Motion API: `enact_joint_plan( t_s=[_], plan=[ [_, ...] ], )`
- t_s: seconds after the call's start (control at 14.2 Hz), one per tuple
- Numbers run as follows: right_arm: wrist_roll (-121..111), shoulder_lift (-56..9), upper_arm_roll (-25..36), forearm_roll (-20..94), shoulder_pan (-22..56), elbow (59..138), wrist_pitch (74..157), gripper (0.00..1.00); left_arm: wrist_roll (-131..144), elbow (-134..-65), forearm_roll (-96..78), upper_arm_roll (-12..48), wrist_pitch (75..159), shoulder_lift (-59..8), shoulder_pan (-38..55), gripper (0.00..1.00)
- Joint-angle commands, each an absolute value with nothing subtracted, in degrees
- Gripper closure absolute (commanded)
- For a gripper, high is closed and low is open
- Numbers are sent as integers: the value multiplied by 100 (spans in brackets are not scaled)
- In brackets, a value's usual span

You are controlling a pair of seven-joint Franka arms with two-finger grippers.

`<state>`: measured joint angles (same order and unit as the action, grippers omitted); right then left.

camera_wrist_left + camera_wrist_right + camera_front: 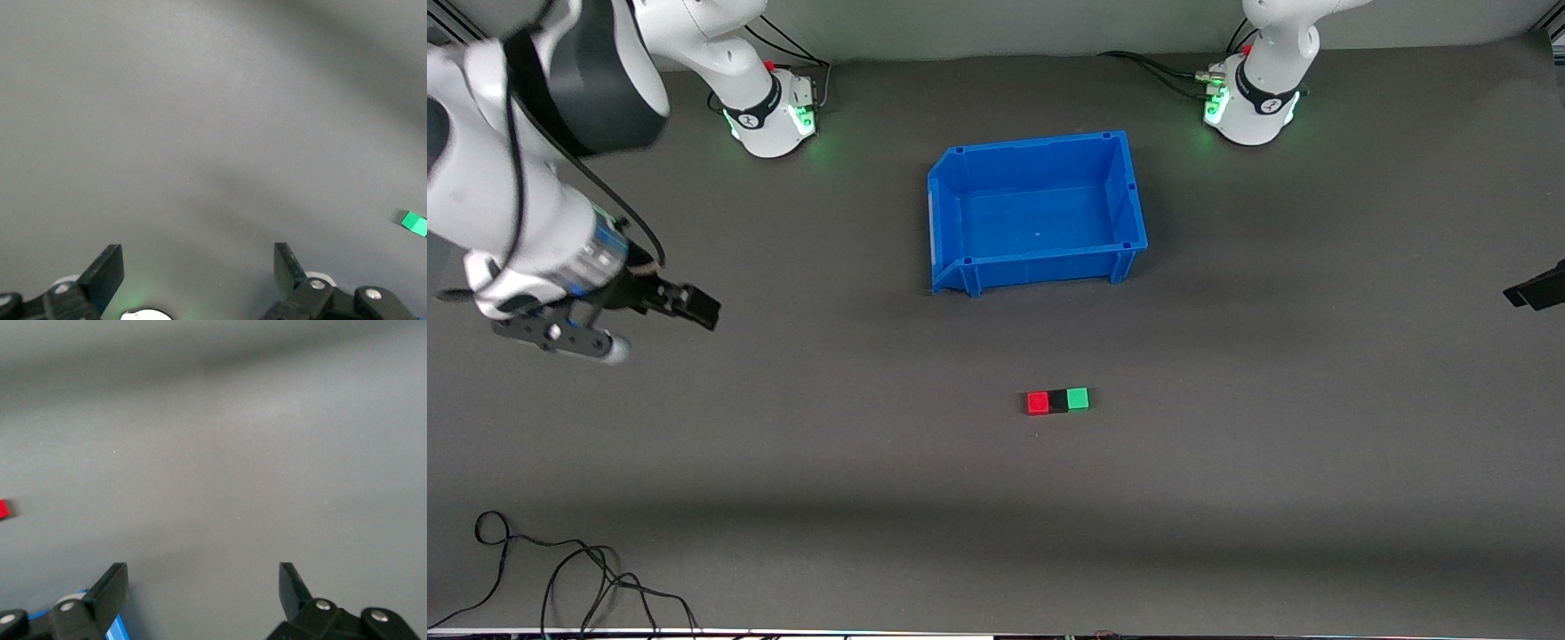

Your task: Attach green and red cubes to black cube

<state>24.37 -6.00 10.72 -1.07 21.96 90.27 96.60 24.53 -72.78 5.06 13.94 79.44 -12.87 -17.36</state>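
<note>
The red cube (1038,403), black cube (1058,401) and green cube (1078,398) lie in one row on the grey mat, touching side by side, with the black one in the middle. The row is nearer the front camera than the blue bin. My right gripper (655,327) is open and empty, up over the mat at the right arm's end of the table, well apart from the cubes. My left gripper (199,263) is open and empty; only its tip (1536,290) shows at the front view's edge. The green cube (413,223) shows in the left wrist view, the red cube (3,509) in the right wrist view.
An empty blue bin (960,213) stands mid-table, between the two arm bases and the cubes; a corner of it (115,629) shows in the right wrist view. Loose black cables (560,569) lie at the mat's near corner on the right arm's end.
</note>
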Motion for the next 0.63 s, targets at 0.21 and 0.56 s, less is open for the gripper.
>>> enact_joint_plan(
  t_s=[0.21,0.56],
  plan=[
    [1512,-53,290,-123,986,9281,9220,0,2347,-7207,257,1397,7919,-1274,-1757,0],
    [1259,44,378,79,888,9150,9071,0,1811,-7181,211,673,7814,-1274,-1015,0]
  ],
)
